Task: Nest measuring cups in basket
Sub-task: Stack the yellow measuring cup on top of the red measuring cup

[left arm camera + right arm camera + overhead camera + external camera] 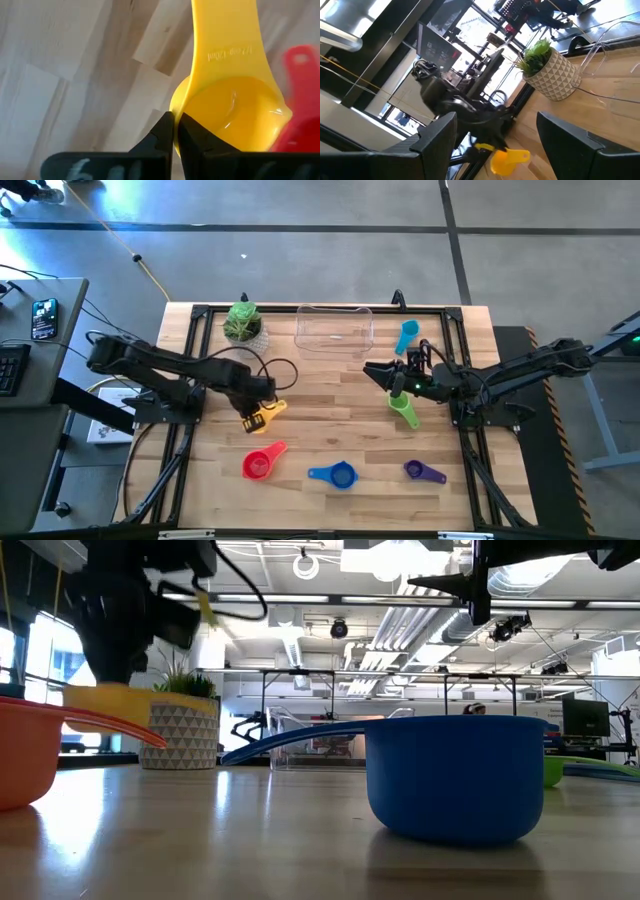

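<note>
My left gripper (254,416) points down over the table's left middle, shut on the yellow measuring cup (270,412), which the left wrist view shows with its flat handle (227,45) pointing away from the fingers. The clear basket (334,328) stands at the far middle with nothing visible in it. Loose on the wood lie the light blue cup (407,335), green cup (403,411), red cup (262,463), blue cup (336,474) and purple cup (423,471). My right gripper (373,370) hovers level and open right of centre, holding nothing. My left gripper pinches the yellow cup's bowl wall at its rim (174,114), at the side of the bowl. One finger (196,137) stands inside the bowl and the other (159,137) outside. The fingers come from above, pointing down. The cup (508,161) hangs below them, clear of the table.
A whitish pot with a green plant (243,323) stands left of the basket at the far edge. In the low view the blue cup (450,775) and the red cup (20,755) stand close to the near edge. Bare wood lies at the table's centre.
</note>
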